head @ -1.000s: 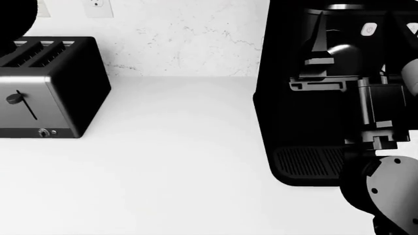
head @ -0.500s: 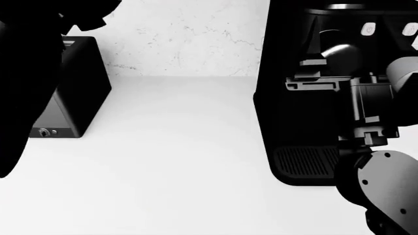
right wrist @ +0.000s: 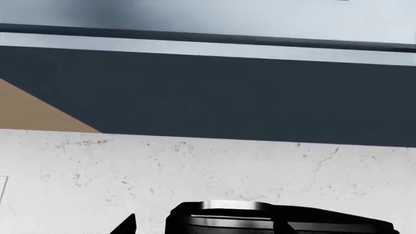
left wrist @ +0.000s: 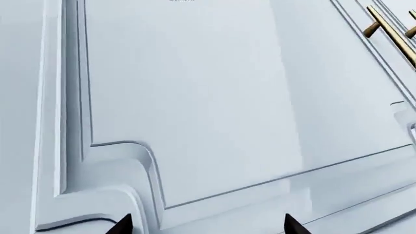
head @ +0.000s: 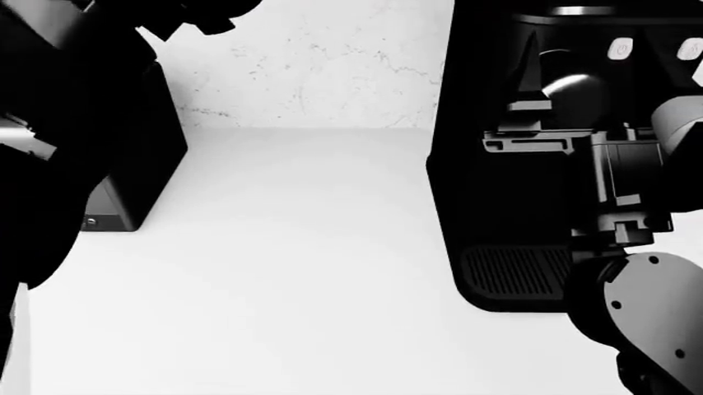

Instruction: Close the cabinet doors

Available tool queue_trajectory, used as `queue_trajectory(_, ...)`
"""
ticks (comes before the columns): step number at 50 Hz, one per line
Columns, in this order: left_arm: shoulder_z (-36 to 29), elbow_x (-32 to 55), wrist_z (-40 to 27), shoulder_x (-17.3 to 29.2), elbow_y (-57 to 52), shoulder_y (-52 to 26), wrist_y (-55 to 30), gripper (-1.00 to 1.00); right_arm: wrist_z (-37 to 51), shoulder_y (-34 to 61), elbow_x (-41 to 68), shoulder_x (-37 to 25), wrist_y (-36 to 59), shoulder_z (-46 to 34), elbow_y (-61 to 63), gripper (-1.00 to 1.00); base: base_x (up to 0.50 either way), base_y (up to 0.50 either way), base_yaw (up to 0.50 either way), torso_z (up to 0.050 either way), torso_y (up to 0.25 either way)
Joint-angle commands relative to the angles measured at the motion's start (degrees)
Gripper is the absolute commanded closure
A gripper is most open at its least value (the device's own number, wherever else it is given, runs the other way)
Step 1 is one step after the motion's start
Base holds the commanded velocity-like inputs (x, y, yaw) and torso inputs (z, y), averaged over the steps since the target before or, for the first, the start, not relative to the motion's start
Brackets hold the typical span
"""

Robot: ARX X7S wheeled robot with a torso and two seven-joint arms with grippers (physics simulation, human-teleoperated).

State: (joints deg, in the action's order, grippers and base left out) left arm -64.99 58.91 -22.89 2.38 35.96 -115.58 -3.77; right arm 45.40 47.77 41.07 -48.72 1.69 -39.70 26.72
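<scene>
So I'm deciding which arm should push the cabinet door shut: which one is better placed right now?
Left. Its wrist camera looks straight onto a white cabinet door panel close ahead, gold handles off to one side. The right arm sits low by the coffee machine, its camera seeing wall, the cabinet underside and the machine's black top.

No words, brand names or numbers can be read in any view. The only signs are small symbols on two pale buttons (head: pixel 621 48) at about one o'clock in the head view, on the upper front of the black coffee machine (head: pixel 495 206); they are too small to make out. A faint dark mark on the cabinet door (left wrist: pixel 188 97) is illegible.
</scene>
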Motion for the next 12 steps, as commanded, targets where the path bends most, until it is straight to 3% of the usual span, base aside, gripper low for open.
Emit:
queue_trajectory(1, -17.62, 21.57, 1.32, -2.36, 20.73, -3.41, 6.86, -1.00, -0.14, -0.06, 0.06, 0.21, 0.23, 0.29, 0.29, -1.00, 0.02, -0.01, -0.02, 0.013, 0.000)
queue_trajectory(4, -18.36, 23.08, 0.63, -1.66, 18.91, -3.90, 7.06, -1.00, -0.20, 0.01, -0.02, 0.29, 0.36, 0.21, 0.34, -1.00, 0.02, -0.01, -0.02, 0.007, 0.000)
queue_trajectory(7, -18.13, 22.95, -5.41, 5.05, 5.14, -4.11, 7.01, -1.00, -0.18, 0.07, -0.16, 0.43, 0.53, 0.10, 0.24, -1.00, 0.02, -0.01, -0.02, 0.003, 0.000)
queue_trajectory(10, -17.81, 22.64, -14.19, 14.56, -13.26, -4.57, 6.68, -1.00, -0.02, 0.29, -1.22, 0.97, 1.34, -0.72, 0.67, -1.00, 0.00, 0.00, 0.00, 0.003, 0.000)
queue_trajectory(12, -17.72, 22.68, -15.23, 15.60, -15.40, -4.50, 6.55, -1.00, 0.01, 0.34, -1.36, 1.07, 1.50, -0.83, 0.70, -1.00, 0.00, 0.00, 0.00, 0.000, 0.000)
